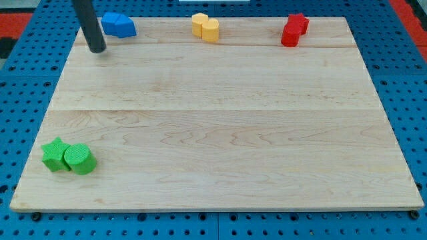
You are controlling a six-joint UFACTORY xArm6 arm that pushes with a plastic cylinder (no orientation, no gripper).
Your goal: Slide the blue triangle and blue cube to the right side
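Blue blocks point(119, 25), pressed together so their shapes blur, sit at the desk's point(220, 133) top-left edge. My tip point(97, 49) rests just left of and below them, apart; no hand shows. Yellow blocks point(205, 27), red blocks point(294, 29) and green blocks point(69, 157) sit elsewhere.

open board point(220, 127) right of blue blocks point(119, 25)

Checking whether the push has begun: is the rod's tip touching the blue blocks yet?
Apart. The camera view shows a strip of bare wood between my tip and the blue blocks, which sit just to the tip's right, nearer the view's top.
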